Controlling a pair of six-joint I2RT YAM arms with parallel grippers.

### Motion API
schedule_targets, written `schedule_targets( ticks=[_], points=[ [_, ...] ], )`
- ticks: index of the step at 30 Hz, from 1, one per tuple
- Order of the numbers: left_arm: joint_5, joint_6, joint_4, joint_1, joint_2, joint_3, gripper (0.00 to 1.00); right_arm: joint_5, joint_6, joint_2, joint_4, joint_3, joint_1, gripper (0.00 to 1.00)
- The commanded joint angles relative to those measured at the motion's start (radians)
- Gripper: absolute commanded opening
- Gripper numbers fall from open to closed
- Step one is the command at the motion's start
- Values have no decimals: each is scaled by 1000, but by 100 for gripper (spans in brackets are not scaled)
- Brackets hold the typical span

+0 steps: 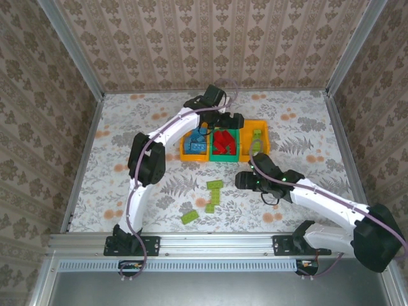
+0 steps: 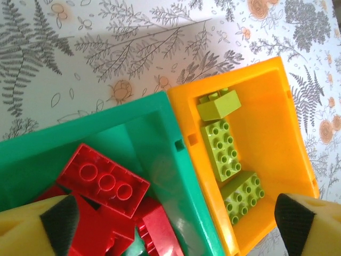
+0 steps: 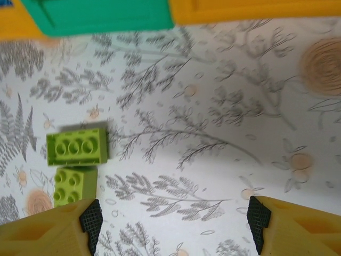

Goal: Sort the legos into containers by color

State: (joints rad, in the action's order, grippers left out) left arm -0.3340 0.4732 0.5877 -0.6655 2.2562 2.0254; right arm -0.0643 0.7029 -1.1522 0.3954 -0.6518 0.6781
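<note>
Three containers stand side by side. The left orange bin [image 1: 185, 150] holds blue legos [image 1: 196, 141]. The green bin [image 1: 224, 157] [image 2: 133, 133] holds red legos [image 1: 223, 144] [image 2: 104, 180]. The right orange bin [image 1: 263, 131] [image 2: 277, 122] holds three light green legos [image 1: 256, 140] [image 2: 224, 146]. My left gripper [image 1: 231, 121] [image 2: 176, 224] hovers open above the wall between the green bin and the right orange bin, holding nothing. My right gripper [image 1: 241, 180] [image 3: 175, 226] is open low over bare table in front of the bins. Two light green legos [image 3: 77, 146] [image 3: 74, 185] lie just left of its left finger.
Four loose light green bricks [image 1: 215, 185] [image 1: 211, 200] [image 1: 189, 216] lie on the flowered table in front of the bins. The green bin's front wall [image 3: 101, 16] and the orange bin's wall [image 3: 256, 10] run along the top of the right wrist view. Patterned walls enclose the table.
</note>
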Motion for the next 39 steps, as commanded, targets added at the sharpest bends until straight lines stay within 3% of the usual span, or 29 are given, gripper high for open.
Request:
schedule_targets(
  ticks=[1,14,19,22,32,39],
  points=[
    [34,9,-40,5,-143,-71,100,-60,16,-67,46,-67,63,76],
    [209,-4,-210,47,-517,-500,100,-107,192,-413,134,-316,303,74],
    [205,50,-317,100,-640,-720,100,-99,204,-544,216,-406,346,71],
    [197,64,-315,127,-683,-788,100,-96,207,-601,242,-435,353,65],
    [235,45,-290,148,-799,-934,100,-143,186,-649,302,-496,347,30],
    [250,32,-261,158,-837,-989,100,-184,158,-521,321,-462,295,25]
  ],
)
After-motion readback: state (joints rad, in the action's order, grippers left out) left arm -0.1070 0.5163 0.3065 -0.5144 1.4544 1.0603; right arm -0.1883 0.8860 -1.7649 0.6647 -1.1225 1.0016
